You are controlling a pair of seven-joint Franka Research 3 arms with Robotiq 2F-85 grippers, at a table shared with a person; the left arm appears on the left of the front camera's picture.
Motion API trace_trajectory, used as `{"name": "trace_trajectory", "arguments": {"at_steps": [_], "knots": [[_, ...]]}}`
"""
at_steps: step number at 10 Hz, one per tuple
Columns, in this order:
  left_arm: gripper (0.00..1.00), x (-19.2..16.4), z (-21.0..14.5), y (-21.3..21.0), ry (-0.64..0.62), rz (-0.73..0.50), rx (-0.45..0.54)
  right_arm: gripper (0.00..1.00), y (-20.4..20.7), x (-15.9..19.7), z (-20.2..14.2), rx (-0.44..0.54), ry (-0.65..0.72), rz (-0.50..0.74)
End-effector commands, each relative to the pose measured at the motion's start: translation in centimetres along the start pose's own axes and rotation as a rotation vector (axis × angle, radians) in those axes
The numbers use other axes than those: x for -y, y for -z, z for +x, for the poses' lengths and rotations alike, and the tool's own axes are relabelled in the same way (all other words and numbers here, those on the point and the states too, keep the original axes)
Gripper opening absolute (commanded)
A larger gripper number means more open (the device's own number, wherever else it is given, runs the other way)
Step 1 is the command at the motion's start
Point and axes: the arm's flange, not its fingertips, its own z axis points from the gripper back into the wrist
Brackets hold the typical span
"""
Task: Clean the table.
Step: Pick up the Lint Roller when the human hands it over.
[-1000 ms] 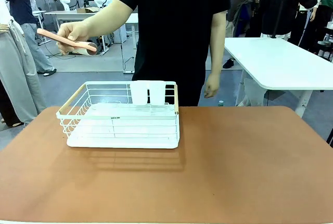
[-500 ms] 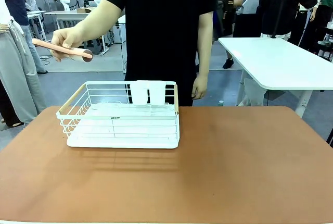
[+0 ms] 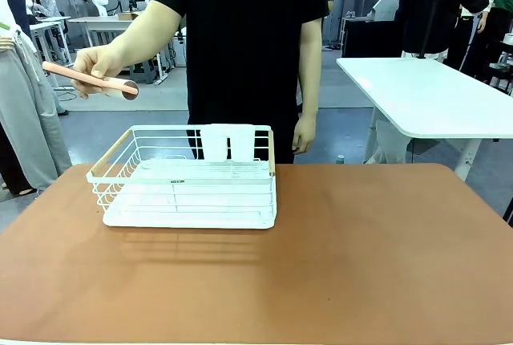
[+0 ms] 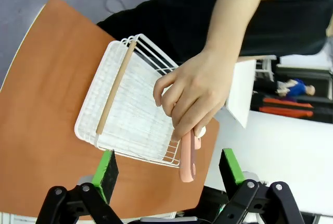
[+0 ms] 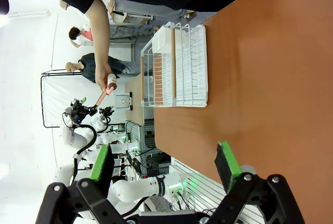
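Nearest: left claw (image 4: 169,168) released, green pads wide apart, gripping nothing. right claw (image 5: 164,162) likewise released and empty, facing along the counter (image 3: 361,265), whose terracotta top is the widest surface here. white wire rack (image 3: 188,200) sits near the counter's far left corner, with wooden handles on its short sides. A person stands at the far edge. raised hand (image 3: 100,62) is in the air beyond the far left corner, gripping a pink long-handled tool (image 3: 84,77). other hand (image 3: 304,132) hangs at the person's side.

Reddish-brown table (image 3: 361,265), rounded corners, 1 white wire rack (image 3: 188,200) with wooden rails on its far-left part
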Motion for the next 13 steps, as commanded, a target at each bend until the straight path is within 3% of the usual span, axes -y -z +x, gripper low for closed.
{"name": "trace_trajectory", "arguments": {"at_steps": [1,6,13], "knots": [[1.0,1.7,-2.4,1.2,-0.097,0.091,0.013,1.0,-0.1,-0.2,0.0,-0.003,-0.007,0.009],[1.0,3.6,-6.7,4.7,-0.154,0.09,0.108,1.0,-0.1,-0.2,0.0,-0.003,-0.007,0.009],[1.0,3.3,-9.6,8.0,-0.223,0.044,0.125,1.0,-0.1,-0.2,0.0,-0.003,-0.007,0.009]]}}
